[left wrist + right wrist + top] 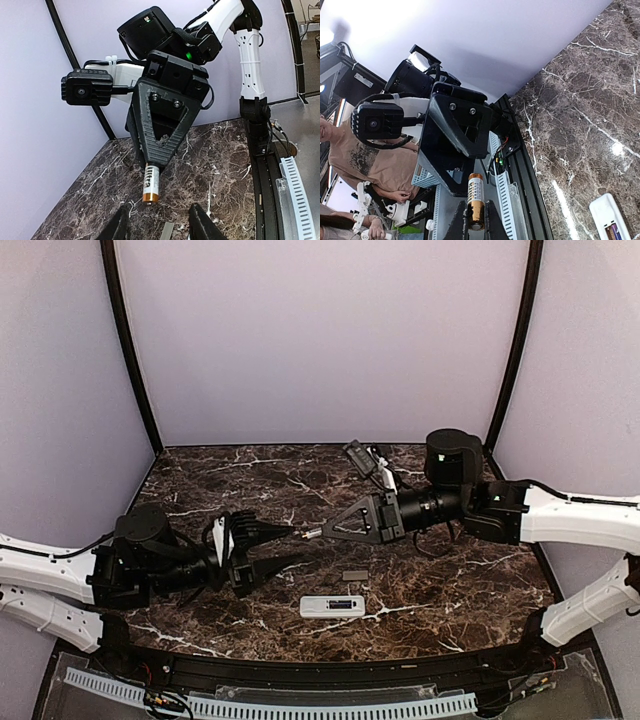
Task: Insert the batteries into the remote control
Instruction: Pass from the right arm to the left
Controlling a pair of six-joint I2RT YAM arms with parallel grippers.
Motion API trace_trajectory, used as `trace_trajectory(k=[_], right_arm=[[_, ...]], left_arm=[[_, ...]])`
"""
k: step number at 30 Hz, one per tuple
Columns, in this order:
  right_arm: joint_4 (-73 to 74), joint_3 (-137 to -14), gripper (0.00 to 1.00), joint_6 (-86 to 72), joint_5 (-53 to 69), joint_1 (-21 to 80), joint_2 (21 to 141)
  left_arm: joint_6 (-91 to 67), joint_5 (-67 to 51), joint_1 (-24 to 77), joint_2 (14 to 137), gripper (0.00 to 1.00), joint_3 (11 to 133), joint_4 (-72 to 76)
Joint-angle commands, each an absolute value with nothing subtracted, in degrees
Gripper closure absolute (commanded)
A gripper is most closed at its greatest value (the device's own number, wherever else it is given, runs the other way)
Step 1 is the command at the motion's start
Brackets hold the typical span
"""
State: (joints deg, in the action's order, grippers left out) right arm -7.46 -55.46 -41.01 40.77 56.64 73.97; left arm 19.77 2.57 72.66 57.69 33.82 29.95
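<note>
My right gripper (322,532) is shut on a battery (311,535), a slim silver and copper cylinder that sticks out of its fingertips toward the left arm. In the right wrist view the battery (476,199) sits between the gripper's (477,222) fingers. My left gripper (291,549) is open and empty, facing the battery tip from the left. In the left wrist view the battery (151,184) hangs just ahead of my open gripper (160,227), apart from it. The white remote control (332,606) lies on the marble near the front, also in the right wrist view (610,217). A second battery shows in the remote's open compartment.
A small flat grey cover piece (354,576) lies just behind the remote, also in the left wrist view (167,231). The dark object with cables (362,458) above the marble table (470,580) is my right arm's wrist camera. Walls close three sides.
</note>
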Motion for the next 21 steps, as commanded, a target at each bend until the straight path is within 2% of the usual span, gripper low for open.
trace_trajectory(k=[1, 16, 21], right_arm=[[-9.57, -55.63, 1.00, -41.06, 41.33, 56.46, 74.30], [-9.47, -55.81, 1.00, -40.96, 41.74, 56.50, 75.12], [-9.40, -55.79, 1.00, -40.87, 41.83, 56.54, 75.37]], left_arm=[[21.26, 3.25, 73.04, 58.95, 0.65, 36.08, 30.55], [21.49, 3.81, 73.04, 61.81, 0.84, 37.87, 30.17], [21.52, 4.54, 73.04, 62.08, 0.98, 38.12, 30.09]])
